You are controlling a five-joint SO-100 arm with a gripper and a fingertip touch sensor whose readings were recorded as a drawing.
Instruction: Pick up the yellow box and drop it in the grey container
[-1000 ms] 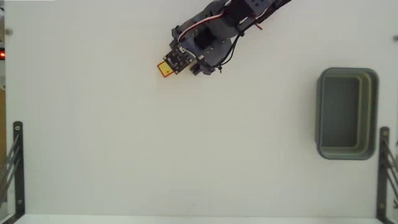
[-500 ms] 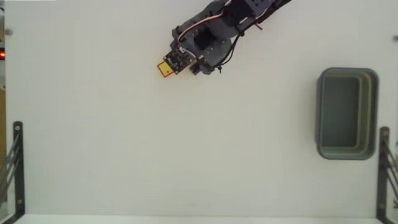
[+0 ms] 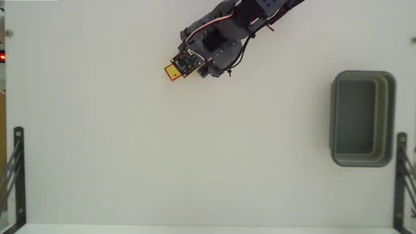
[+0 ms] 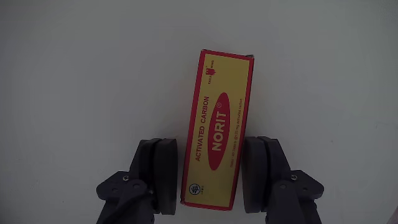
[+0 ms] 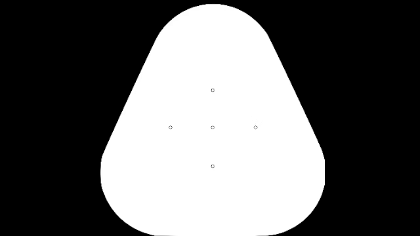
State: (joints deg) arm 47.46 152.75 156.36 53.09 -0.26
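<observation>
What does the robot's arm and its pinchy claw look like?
The arm is dark grey-blue plastic with black motor blocks, red, black and white wires looping over it, and a small circuit board near its tip. The gripper has two chunky dark fingers with rounded flat pads.

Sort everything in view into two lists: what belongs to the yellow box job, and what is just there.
Belongs to the job:
- small flat yellow cardboard box with a red oval label, lying between the fingers
- grey-green rectangular plastic tub
- two-finger gripper

Just there:
- white table
- black metal brackets at the table's edges
</observation>
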